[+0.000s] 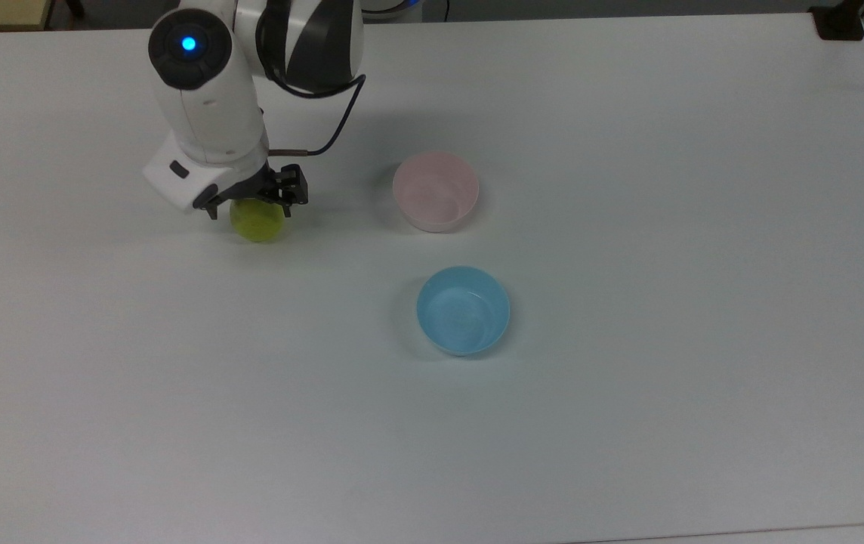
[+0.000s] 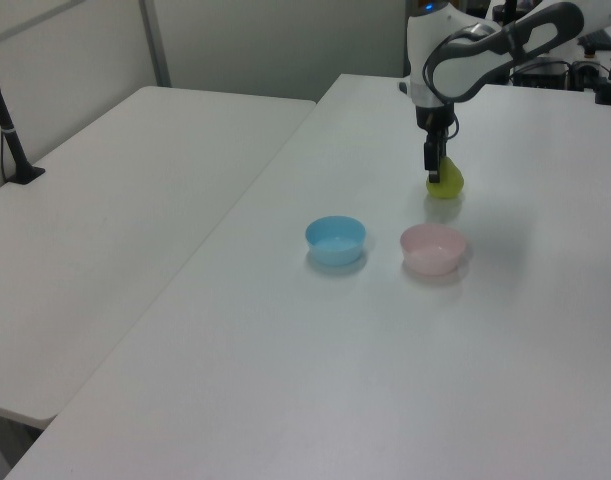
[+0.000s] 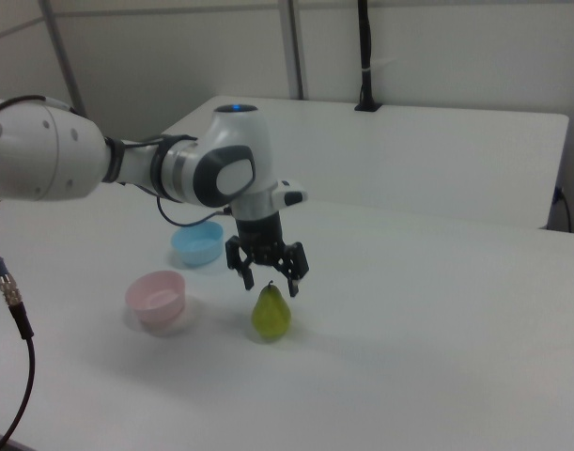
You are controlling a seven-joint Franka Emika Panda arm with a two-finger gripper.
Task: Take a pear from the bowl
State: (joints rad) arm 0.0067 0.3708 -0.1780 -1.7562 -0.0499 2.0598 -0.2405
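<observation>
Seen from the top view, the pear [image 1: 257, 221] is found standing on the white table [image 1: 628, 423] toward the top view's far left part, well apart from the pink bowl [image 1: 436, 190], which is empty and sits nearer the table's middle; a light blue bowl [image 1: 463, 310] is placed just in front of the pink one. The gripper [image 1: 254, 202] is held directly above the pear with its fingers spread and nothing clasped. From the left view, the pear [image 2: 445, 182] is seen behind the pink bowl [image 2: 433, 249], toward the far edge, with the gripper [image 2: 433, 163] just over it. From the right view, the gripper [image 3: 269, 278] is shown open, its fingertips parted just above the stem, and the pear [image 3: 271, 313] rests upright on the table beside the pink bowl [image 3: 157, 298].
</observation>
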